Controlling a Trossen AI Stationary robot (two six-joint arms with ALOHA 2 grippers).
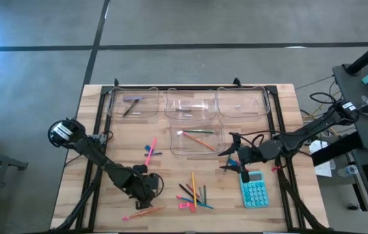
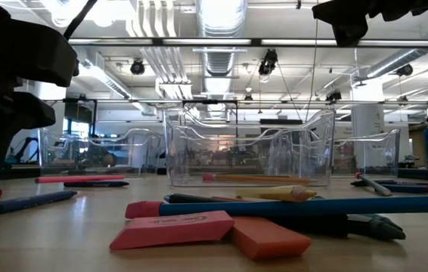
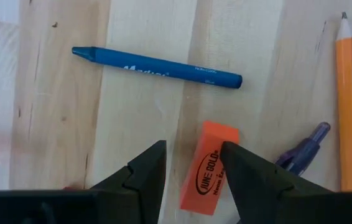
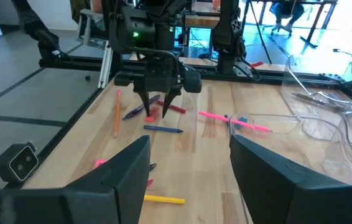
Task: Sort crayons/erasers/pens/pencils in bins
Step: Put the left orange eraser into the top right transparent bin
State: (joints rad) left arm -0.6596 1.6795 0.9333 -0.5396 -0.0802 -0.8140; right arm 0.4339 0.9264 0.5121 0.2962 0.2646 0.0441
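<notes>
My left gripper (image 3: 191, 154) is open and points down over the table's near left part (image 1: 146, 185). Its two fingers stand on either side of an orange eraser (image 3: 208, 167) that lies flat on the wood. I cannot tell whether they touch it. A blue crayon (image 3: 157, 65), an orange pencil (image 3: 346, 99) and a purple pen (image 3: 303, 152) lie close by. My right gripper (image 4: 189, 146) is open and empty, above the table beside the teal calculator (image 1: 255, 190). Four clear bins stand farther back; the middle one (image 1: 197, 138) holds pencils.
Three bins (image 1: 190, 104) line the far edge; the left one (image 1: 132, 104) holds dark pens. A pile of pencils, pens and erasers (image 1: 194, 195) lies near the front edge, a pink stick lies mid-left, and a pencil (image 1: 142, 213) lies at the near left.
</notes>
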